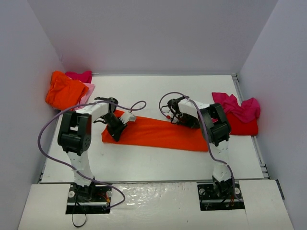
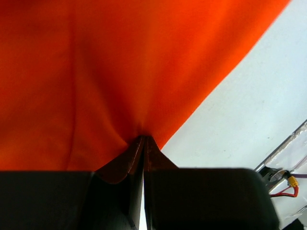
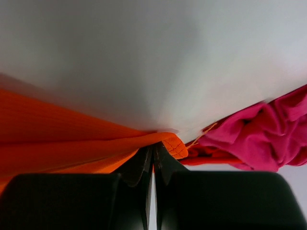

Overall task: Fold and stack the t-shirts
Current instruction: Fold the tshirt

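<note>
A bright orange t-shirt [image 1: 160,134] lies as a long strip across the middle of the table. My left gripper [image 1: 121,126] is shut on its left end; the left wrist view shows the cloth [image 2: 120,72] pinched between the jaws. My right gripper [image 1: 181,120] is shut on the strip's far right edge, where the right wrist view shows a hemmed fold [image 3: 168,143] in the jaws. A magenta-pink shirt [image 1: 237,106] lies crumpled on a red one [image 1: 242,125] at the right. Another orange shirt [image 1: 64,90] and pink ones [image 1: 81,75] are piled at the far left.
White walls close in the table [image 1: 144,158] on the left, back and right. A purple cable loops over each arm. The magenta shirt [image 3: 254,139] shows just right of my right gripper in its wrist view.
</note>
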